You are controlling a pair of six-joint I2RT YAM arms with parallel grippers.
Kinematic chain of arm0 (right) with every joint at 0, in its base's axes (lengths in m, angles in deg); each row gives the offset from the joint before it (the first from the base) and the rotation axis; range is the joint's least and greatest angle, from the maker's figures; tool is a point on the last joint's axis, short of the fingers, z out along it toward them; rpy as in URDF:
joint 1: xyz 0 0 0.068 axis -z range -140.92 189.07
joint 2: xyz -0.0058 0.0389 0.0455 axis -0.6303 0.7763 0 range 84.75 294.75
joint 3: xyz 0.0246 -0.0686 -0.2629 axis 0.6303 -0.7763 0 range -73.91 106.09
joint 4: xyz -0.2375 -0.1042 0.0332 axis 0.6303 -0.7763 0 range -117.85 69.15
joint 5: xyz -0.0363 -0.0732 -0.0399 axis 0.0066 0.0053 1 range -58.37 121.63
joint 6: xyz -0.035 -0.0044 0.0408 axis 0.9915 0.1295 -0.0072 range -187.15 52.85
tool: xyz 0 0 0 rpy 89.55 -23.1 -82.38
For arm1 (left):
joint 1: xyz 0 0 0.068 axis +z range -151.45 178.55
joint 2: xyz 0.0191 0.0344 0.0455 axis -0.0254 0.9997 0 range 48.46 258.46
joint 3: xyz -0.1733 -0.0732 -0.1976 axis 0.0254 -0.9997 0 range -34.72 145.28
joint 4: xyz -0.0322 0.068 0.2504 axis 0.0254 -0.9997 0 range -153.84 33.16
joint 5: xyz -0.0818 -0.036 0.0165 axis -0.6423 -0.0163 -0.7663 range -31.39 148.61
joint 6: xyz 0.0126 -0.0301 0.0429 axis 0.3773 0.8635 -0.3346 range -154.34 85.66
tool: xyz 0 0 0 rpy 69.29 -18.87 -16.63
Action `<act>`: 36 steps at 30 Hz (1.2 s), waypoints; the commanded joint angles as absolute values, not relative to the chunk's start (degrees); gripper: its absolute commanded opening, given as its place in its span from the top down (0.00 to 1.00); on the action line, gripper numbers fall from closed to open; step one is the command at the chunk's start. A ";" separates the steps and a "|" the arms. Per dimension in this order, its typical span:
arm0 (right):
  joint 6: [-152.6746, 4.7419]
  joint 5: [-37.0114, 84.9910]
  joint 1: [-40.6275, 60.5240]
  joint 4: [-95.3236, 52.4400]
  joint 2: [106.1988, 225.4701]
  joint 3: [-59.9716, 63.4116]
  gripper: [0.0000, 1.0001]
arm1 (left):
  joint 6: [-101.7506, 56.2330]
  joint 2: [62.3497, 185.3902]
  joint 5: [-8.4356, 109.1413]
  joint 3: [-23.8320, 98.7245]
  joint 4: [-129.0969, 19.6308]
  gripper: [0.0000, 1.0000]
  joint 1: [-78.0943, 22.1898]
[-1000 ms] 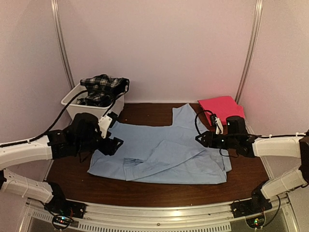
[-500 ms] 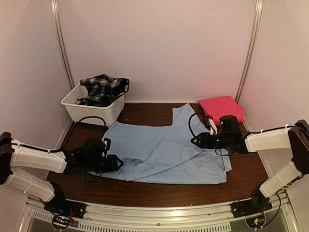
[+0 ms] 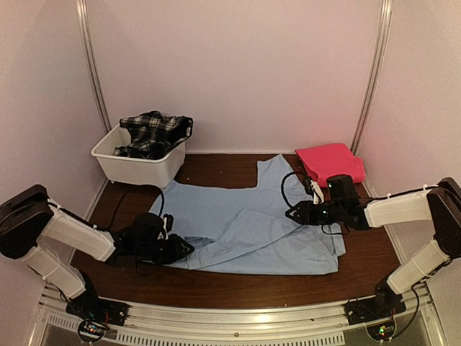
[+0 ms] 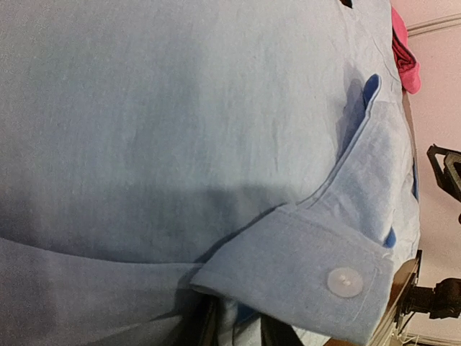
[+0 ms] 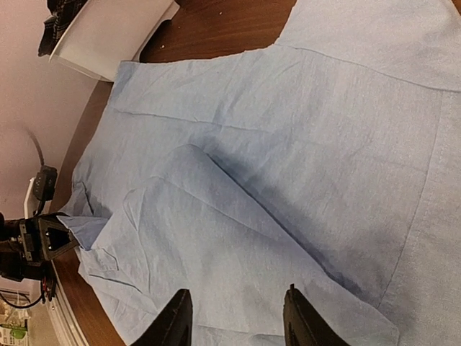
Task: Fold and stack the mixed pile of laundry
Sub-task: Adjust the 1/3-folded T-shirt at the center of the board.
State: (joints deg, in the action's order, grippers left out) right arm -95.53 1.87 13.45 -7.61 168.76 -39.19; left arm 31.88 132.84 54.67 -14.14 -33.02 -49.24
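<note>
Now | my left end effector (image 3: 187, 247) pinches the light blue shirt (image 3: 238, 216) by its cuff (image 4: 310, 277), table's (image 3: 216, 285) near-left corner | my right end effector (image 5: 236, 306) half-open over shirt

The overhead view is dim and slightly grainy, with a pinkish cast. Light falls from above: the back wall (image 3: 238, 65) is brightest at upper centre and darkens towards the corners. The pink-red cloth (image 3: 331, 160) looks oversaturated and throws a red glow onto the wall at right. A pale glare runs along the metal rail (image 3: 238, 315) at the bottom edge, and soft shadows lie on the table (image 3: 216, 288). In the left wrist view the light blue shirt (image 4: 180, 108) is soft in focus, and a broad grey shadow crosses the lower middle. The right wrist view is brighter and crisper, with shading along the folds.
</note>
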 commanded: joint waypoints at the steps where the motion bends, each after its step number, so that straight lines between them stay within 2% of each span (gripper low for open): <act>1: -94.54 3.68 13.96 -10.74 165.34 -41.43 0.55 | 32.69 133.62 52.94 -13.72 -27.29 0.83 -49.27; 6: -95.77 3.47 16.33 -10.59 161.55 -45.62 0.52 | 31.44 129.26 56.07 -12.07 -34.82 1.00 -49.26; 11: -96.40 1.89 18.53 -10.55 159.82 -47.36 0.52 | 28.95 123.80 57.73 -10.15 -43.33 1.00 -49.26; 17: -97.08 0.67 18.77 -12.51 157.49 -48.77 0.52 | 23.00 121.43 62.35 -1.96 -62.01 1.00 -48.99; 22: -97.55 1.84 18.86 -13.99 154.62 -50.70 0.45 | 19.14 120.87 63.47 2.41 -74.11 1.00 -45.28; 27: -97.26 2.60 19.03 -15.18 153.14 -51.50 0.40 | 16.14 118.55 61.40 3.07 -79.17 1.00 -39.16; 36: -96.19 2.71 19.22 -17.54 152.56 -50.92 0.40 | 8.03 120.93 59.23 7.20 -86.48 1.00 -30.91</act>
